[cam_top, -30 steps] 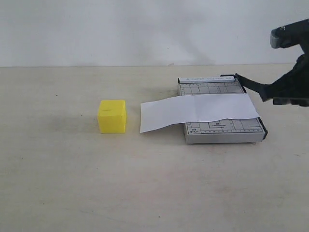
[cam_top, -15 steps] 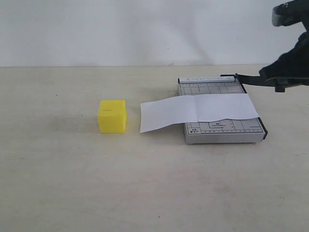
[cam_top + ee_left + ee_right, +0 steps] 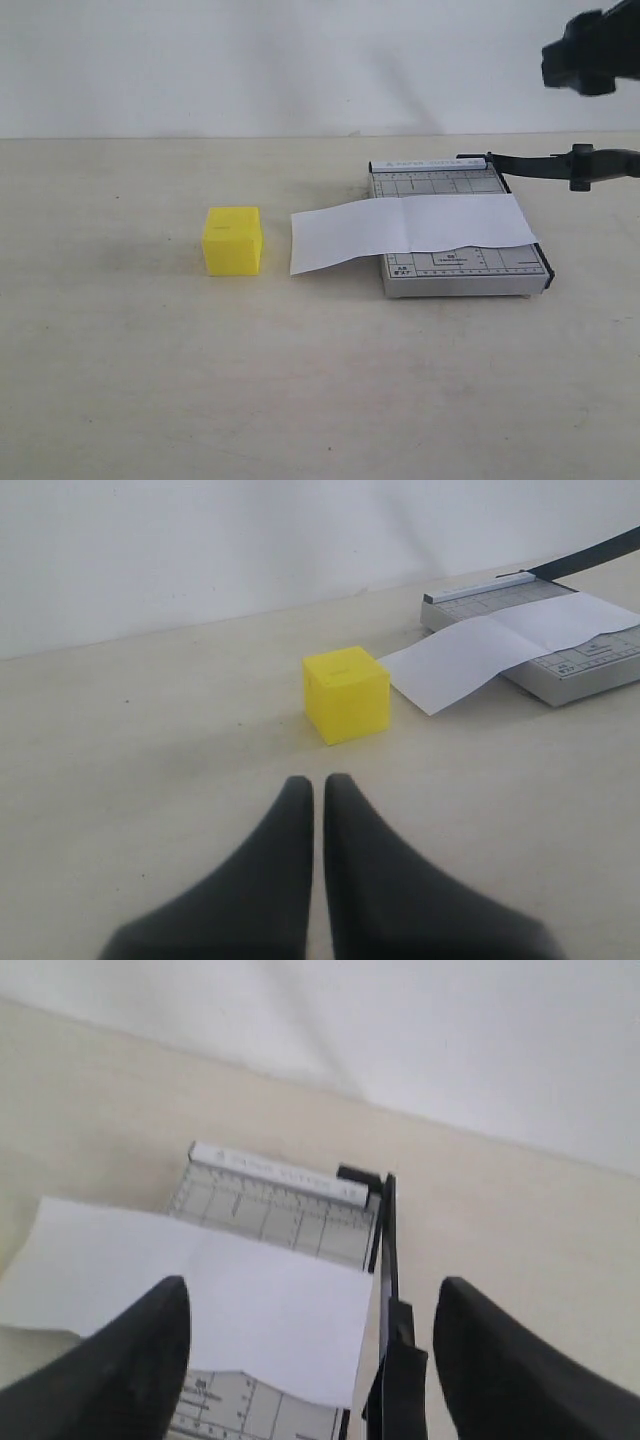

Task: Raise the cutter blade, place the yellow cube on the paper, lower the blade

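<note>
Now my right jaws, wide and empty, have released the raised cutter blade [image 3: 545, 165]; the yellow cube [image 3: 232, 240] awaits my closed, empty left jaws.

The yellow cube [image 3: 232, 240] looks like smooth plastic. The paper [image 3: 410, 228] is matt white and lightly creased. The cutter blade [image 3: 535, 165] is matt black, the tabletop [image 3: 150, 380] dull, faintly scuffed beige.

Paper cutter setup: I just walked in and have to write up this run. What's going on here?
The cutter blade is raised. The right gripper hangs above its handle, fingers open, holding nothing. The yellow cube sits on the table beside the paper, not yet on it. The left gripper, fingers shut, faces the cube without touching it.
</note>
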Robot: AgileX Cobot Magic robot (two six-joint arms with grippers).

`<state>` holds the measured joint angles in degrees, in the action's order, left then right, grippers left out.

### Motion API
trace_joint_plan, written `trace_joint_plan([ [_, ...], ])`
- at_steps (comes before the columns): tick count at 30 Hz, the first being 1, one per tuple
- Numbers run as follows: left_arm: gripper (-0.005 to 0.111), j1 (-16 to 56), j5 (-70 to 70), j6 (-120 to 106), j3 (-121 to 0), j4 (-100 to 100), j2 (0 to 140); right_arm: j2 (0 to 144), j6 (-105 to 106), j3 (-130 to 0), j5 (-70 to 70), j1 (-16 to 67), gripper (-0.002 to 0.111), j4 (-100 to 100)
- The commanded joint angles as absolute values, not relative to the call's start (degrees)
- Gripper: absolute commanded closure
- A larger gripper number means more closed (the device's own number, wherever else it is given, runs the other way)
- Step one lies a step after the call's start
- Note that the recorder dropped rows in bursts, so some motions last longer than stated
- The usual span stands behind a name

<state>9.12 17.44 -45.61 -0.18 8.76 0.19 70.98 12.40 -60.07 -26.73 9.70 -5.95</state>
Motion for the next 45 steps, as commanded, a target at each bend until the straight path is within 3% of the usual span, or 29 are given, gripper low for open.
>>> trace_joint_plan([
  [1, 0.102, 9.2, 16.7, -45.5, 0.0, 8.7, 0.0, 56.7, 16.9, -51.1, -21.5, 9.8, 0.045, -10.3],
  [4, 0.102, 9.2, 16.7, -45.5, 0.0, 8.7, 0.0, 44.7, 14.8, -39.2, -18.8, 9.8, 0.054, -10.4],
  [8, 0.102, 9.2, 16.7, -45.5, 0.0, 8.7, 0.0, 28.5, 8.5, -23.3, -18.7, 9.8, 0.108, -11.2],
  [13, 0.102, 9.2, 16.7, -45.5, 0.0, 8.7, 0.0, 21.4, 3.4, -15.5, -18.7, 9.8, 0.108, -11.6],
  [32, 0.102, 9.2, 16.2, -45.5, 0.0, 8.7, 0.0, 21.3, -1.6, -15.4, -18.3, 9.8, 0.108, -12.7],
  [45, 0.102, 9.2, -3.5, -45.5, 0.0, 8.6, 0.0, 21.3, -1.6, -15.4, -18.3, 9.8, 0.108, -12.7],
])
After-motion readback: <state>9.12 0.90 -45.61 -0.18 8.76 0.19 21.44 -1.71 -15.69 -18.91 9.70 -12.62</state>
